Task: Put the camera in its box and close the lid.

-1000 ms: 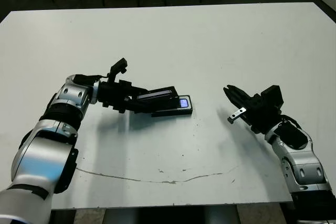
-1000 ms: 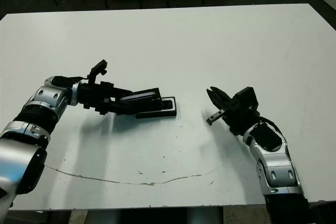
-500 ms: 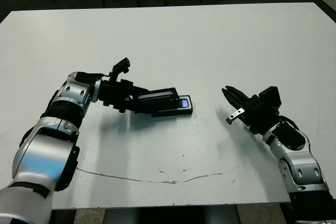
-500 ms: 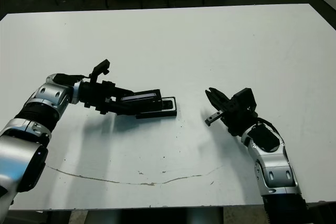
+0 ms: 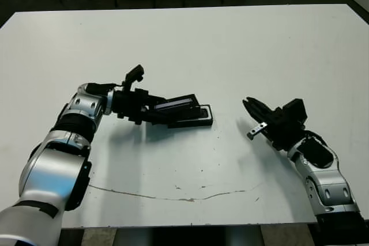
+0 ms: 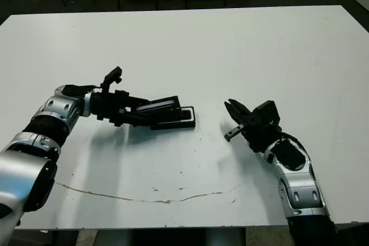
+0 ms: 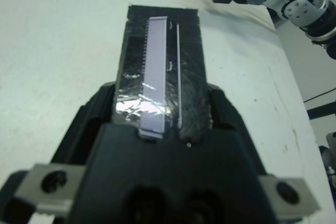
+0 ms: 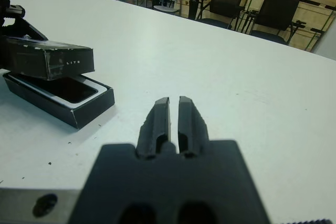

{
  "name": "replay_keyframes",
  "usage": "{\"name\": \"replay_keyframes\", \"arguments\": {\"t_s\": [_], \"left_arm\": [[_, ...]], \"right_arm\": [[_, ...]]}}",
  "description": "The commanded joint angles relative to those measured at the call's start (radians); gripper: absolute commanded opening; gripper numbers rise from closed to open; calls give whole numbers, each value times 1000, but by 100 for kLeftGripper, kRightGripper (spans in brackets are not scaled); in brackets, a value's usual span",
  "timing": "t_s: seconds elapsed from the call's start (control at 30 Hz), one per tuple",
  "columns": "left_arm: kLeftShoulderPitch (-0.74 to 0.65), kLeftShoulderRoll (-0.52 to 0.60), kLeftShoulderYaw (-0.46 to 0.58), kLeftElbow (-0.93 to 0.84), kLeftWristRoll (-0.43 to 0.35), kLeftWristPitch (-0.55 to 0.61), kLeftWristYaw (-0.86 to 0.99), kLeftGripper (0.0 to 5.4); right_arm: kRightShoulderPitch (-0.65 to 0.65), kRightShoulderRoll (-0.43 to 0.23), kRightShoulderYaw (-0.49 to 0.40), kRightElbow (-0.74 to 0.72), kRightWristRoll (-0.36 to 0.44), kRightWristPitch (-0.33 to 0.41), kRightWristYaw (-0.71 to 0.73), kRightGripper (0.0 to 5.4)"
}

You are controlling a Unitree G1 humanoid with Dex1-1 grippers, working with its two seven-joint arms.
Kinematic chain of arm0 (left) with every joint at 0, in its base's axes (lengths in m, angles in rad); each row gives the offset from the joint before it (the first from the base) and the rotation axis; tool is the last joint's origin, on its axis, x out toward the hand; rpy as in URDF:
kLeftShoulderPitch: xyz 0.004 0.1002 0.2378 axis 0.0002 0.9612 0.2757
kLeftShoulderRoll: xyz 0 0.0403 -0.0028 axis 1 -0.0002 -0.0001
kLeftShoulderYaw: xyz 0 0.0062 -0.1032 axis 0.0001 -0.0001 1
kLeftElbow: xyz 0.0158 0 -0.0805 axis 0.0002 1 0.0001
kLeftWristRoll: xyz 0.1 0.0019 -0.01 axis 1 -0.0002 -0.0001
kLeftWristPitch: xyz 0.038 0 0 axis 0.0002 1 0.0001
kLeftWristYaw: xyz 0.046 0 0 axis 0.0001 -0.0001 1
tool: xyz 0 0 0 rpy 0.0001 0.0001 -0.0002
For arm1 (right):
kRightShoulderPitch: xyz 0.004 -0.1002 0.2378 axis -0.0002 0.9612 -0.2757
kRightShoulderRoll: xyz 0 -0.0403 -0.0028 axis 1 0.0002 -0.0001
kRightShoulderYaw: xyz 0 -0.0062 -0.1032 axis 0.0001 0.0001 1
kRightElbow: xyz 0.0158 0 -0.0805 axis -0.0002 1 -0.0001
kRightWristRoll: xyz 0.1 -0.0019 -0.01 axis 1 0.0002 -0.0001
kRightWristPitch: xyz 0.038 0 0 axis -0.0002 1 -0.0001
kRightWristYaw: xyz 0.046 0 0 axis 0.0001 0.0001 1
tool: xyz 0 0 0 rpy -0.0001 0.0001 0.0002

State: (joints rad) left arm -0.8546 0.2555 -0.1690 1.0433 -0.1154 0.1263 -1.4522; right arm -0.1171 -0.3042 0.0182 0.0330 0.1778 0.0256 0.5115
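The left gripper (image 5: pixel 151 112), fingers clamped on the lid (image 5: pixel 176 105), holds it tilted over the box (image 5: pixel 199 120) on the worktop (image 5: pixel 230 44), while the right gripper (image 5: pixel 251 110), fingers together, hovers well apart from the box

Bare table (image 5: pixel 230 56) surrounds the box (image 5: pixel 203 120); the tilted lid (image 5: pixel 176 106) overhangs it.

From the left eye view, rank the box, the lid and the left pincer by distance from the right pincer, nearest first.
1. The box, on the table, its open side facing up.
2. The lid, tilted above the box's far end.
3. The left pincer, gripping the lid, farthest left.
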Motion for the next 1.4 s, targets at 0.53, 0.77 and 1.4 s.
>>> {"name": "replay_keyframes", "arguments": {"t_s": [0.53,0.77,1.4], "left_arm": [[68,88,99,-144,-58,-23,11,279],[60,91,127,-151,-75,-15,43,279],[1,32,68,-17,-12,39,60,279]], "right_arm": [[8,1,8,17,4,15,17,0],[9,4,5,22,9,27,18,0],[18,4,4,8,9,36,13,0]]}}
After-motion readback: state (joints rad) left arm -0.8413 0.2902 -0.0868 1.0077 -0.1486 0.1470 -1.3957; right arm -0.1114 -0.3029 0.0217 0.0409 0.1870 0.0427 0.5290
